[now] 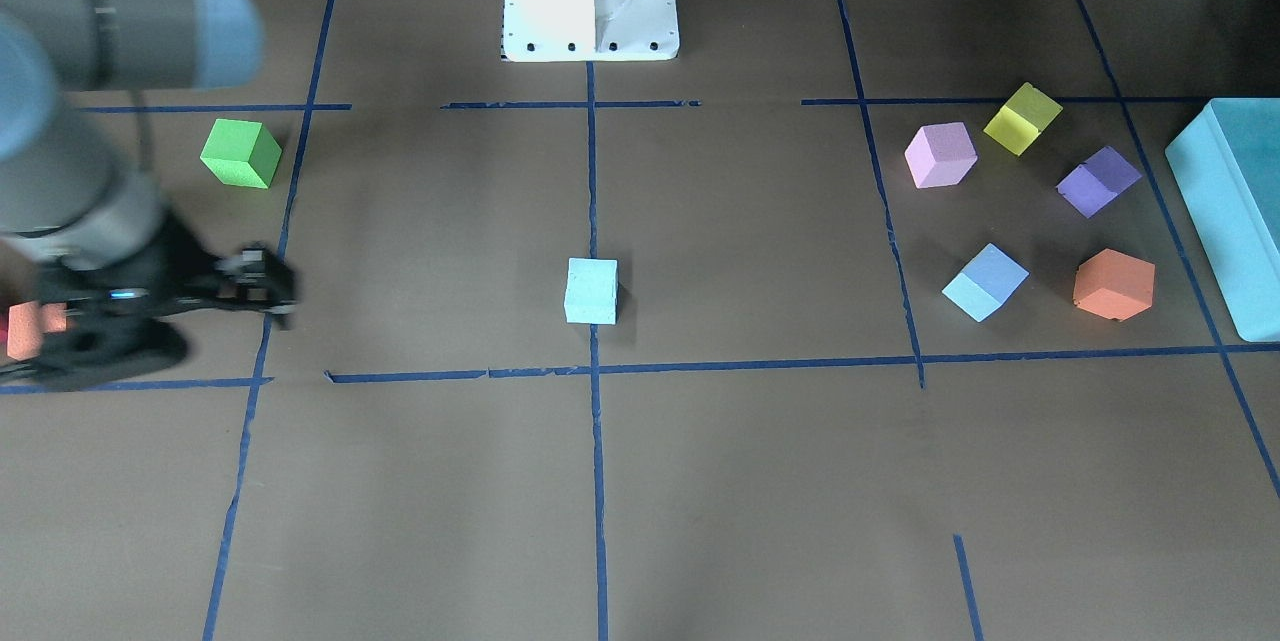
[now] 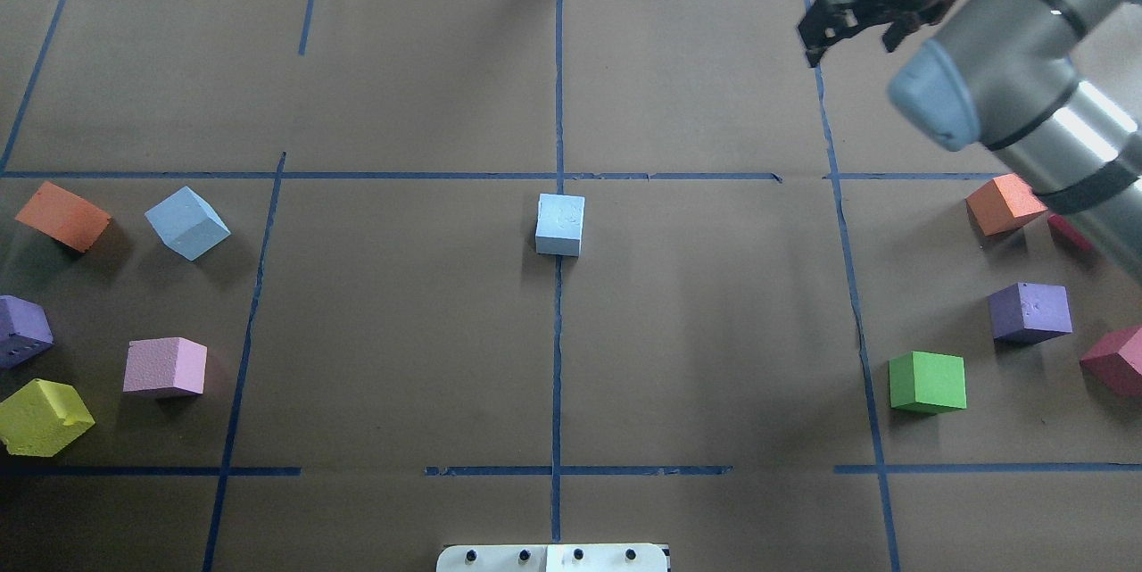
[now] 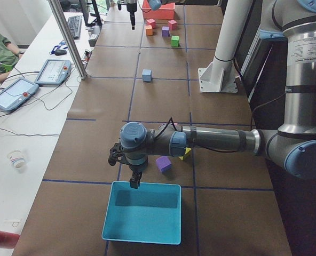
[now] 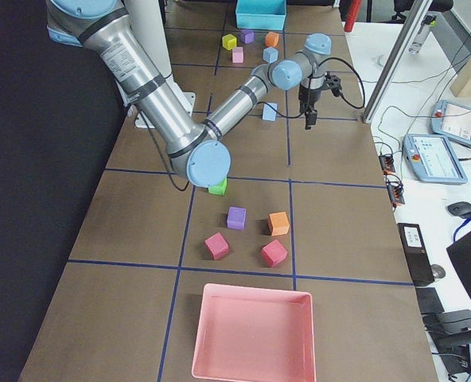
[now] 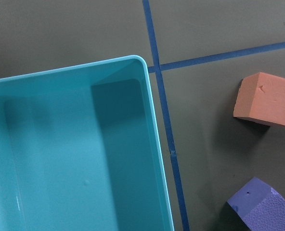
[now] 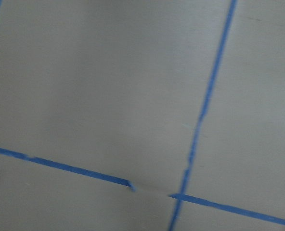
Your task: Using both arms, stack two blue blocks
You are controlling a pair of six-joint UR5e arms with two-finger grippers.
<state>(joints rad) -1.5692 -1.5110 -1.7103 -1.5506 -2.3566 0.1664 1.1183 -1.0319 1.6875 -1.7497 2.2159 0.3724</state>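
Observation:
One pale blue block (image 1: 590,290) sits alone on the centre tape line, also seen from overhead (image 2: 560,225). The second pale blue block (image 1: 985,282) lies among coloured cubes on the robot's left side (image 2: 187,222). My right gripper (image 2: 848,50) hangs empty over the far right part of the table, well away from both blocks, its jaws apart; the front view shows it too (image 1: 280,296). My left gripper (image 3: 134,181) shows only in the left side view, above the teal tray's edge; I cannot tell if it is open or shut.
A teal tray (image 1: 1225,201) stands at the robot's left end. Pink (image 2: 165,367), yellow (image 2: 40,416), purple (image 2: 20,329) and orange (image 2: 62,215) cubes surround the second blue block. Green (image 2: 928,382), purple (image 2: 1030,311), orange (image 2: 1004,203) cubes and a pink tray (image 4: 255,334) are on the right.

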